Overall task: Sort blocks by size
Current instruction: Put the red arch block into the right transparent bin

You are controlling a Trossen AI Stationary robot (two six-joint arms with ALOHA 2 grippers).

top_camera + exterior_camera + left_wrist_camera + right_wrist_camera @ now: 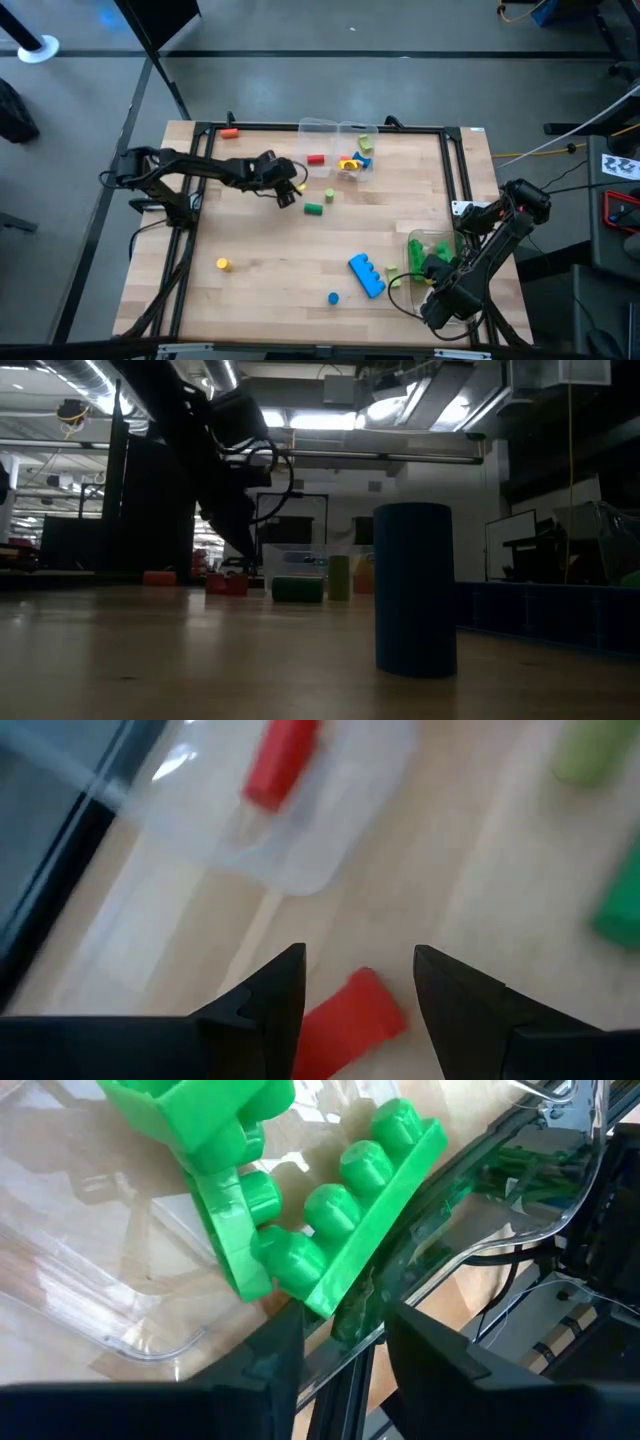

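Note:
My left gripper point(288, 192) is open, low over the table left of centre, and points down. In the left wrist view its fingers point(358, 970) are at a red block point(350, 1020) lying on the wood. Another red block point(316, 158), a green one point(313, 209) and a lime one point(329, 195) lie nearby. A blue studded brick point(367, 275), a blue cylinder point(333, 297) and a yellow block point(222, 264) lie nearer the front. My right gripper point(345, 1340) is open at the rim of a clear container point(100, 1310) that holds green studded bricks point(330, 1210). My left gripper's open fingers come from above at the red block's end point(365, 990). I cannot tell whether they touch it. My right gripper's fingers are at the clear container's rim point(350, 1305). I cannot tell whether they touch it.
Clear containers point(335, 135) stand at the far edge, one with several small blocks point(350, 163) in it. An orange-red block point(230, 133) lies at the far left by the black frame. Bare wood lies at the front left around the yellow block.

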